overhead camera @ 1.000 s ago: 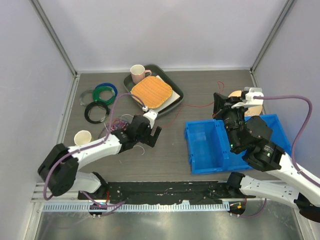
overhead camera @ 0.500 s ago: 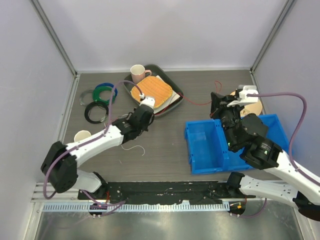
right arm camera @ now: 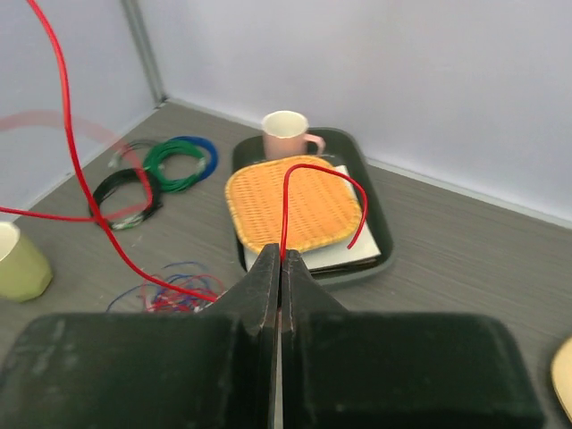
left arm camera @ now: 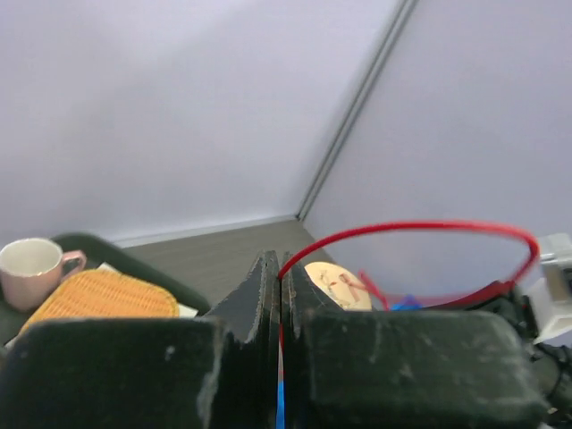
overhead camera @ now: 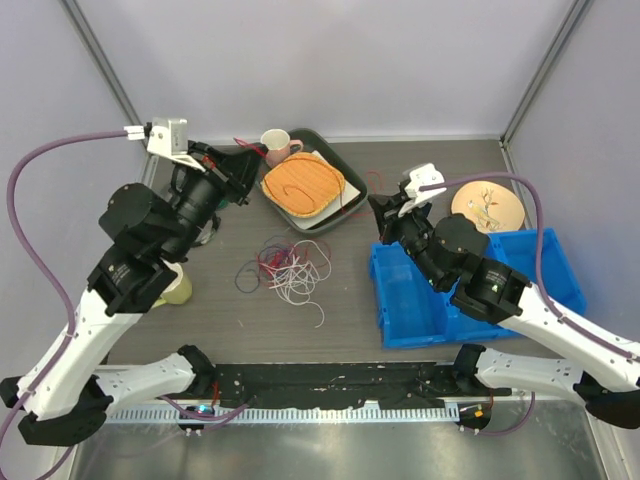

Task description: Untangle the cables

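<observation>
**Two pinches on one red cable point(left arm camera: 420, 224) could cinch the heap point(overhead camera: 290, 268)**

Both arms hold the same strand. The left gripper point(left arm camera: 280, 268), raised over the back left of the table point(overhead camera: 220, 320), has its jaws pressed flat together on the red cable. From there the cable arcs across to the right gripper point(right arm camera: 280, 259), which is clamped just as tight near a short free end. In the right wrist view a red length also runs down into the heap of white, red and blue cables lying between the arms. Spreading the arms wider would likely drag that heap or tighten its crossings rather than free the strand. The slack loop over the woven mat point(overhead camera: 303, 184) could catch the pink cup point(overhead camera: 277, 146) beside it. Wire this thin may also slide out of the jaws
</observation>
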Robot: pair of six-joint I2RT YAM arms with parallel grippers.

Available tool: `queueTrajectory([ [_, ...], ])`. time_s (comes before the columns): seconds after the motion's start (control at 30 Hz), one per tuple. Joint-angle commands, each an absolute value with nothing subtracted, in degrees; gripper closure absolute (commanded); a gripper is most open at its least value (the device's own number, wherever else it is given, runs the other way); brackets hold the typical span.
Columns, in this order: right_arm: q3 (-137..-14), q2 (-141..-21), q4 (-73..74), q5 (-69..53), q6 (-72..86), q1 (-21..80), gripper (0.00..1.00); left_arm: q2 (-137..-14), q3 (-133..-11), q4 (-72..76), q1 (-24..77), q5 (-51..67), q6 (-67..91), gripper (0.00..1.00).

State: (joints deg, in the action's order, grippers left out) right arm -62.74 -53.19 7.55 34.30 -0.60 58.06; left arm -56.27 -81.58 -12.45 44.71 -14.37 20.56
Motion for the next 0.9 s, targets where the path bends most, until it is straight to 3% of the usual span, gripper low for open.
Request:
queueTrajectory([
  [0.0,-65.83,-54.14,6.15,19.54,-2.99,58.18,0.99,-59.5,-84.98,-11.77,44.65,-7.74,23.11,1.0],
  [0.13,-66.71,-55.98,7.29,13.82,-3.95,58.18,0.99,-60.82,-87.37,-14.15,44.74,-9.49,24.17,1.0],
  [0.33,-68.46,-60.28,7.82,9.41,-3.52,58.18,0.99,-60.91,-79.55,-16.52,44.74,-16.52,29.6,1.0],
  [0.53,-70.31,-65.47,8.87,4.58,-1.76,58.18,0.99,-62.66,-74.36,-15.91,44.74,-12.75,34.54,1.0],
  [0.67,-67.87,-67.41,6.78,4.57,1.39,58.18,0.91,-62.14,-72.34,-17.22,44.74,-13.27,39.18,1.0],
  [0.87,-61.01,-67.59,-2.45,4.4,3.87,58.18,0.88,-57.93,-63.64,-15.3,44.74,-11.78,44.64,1.0],
])
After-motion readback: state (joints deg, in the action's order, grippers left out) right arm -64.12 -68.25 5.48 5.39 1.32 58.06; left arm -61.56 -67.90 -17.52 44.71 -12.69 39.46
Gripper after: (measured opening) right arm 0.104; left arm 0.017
